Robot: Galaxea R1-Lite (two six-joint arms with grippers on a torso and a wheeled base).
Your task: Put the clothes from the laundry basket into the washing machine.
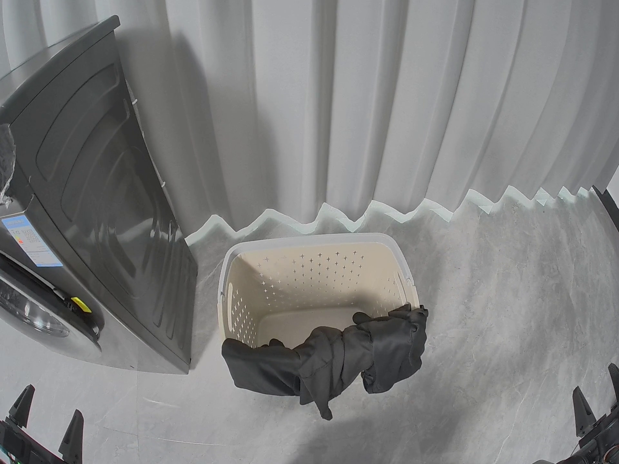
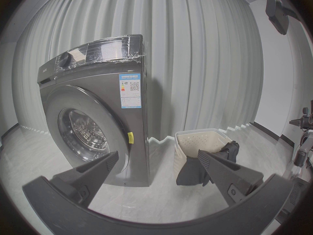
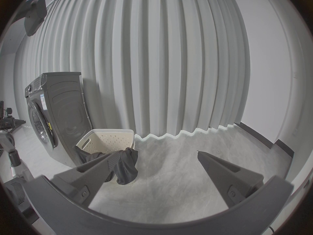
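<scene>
Clothing here is one dark grey garment (image 1: pixel 329 356), draped over the near rim of the cream laundry basket (image 1: pixel 309 240). Its long axis runs along that rim, across the robot from left to right. One flat end hangs outside at the near-left corner and a bunched, twisted mass sits at the near-right corner, with a tail dangling towards the floor (image 1: pixel 503 304).

Both pincers sit low and well back from it. The left gripper (image 1: pixel 46 420) is off to the garment's left and the right gripper (image 1: pixel 599 401) off to its right, so the cloth lies ahead and inward of each. Both have their fingers spread wide and hold nothing. Neither arm looks clearly nearer. The left one stands on the side of the washing machine (image 1: pixel 97 194), which probably suits a carry that way, while the bunched end offers the right one the fuller grip.

Part of the garment falls inside the basket, and I see no other clothes on its pale bottom. The machine stands just beside the basket, on the robot's left. Its round door looks shut, and through the glass only the metal drum can be made out.
</scene>
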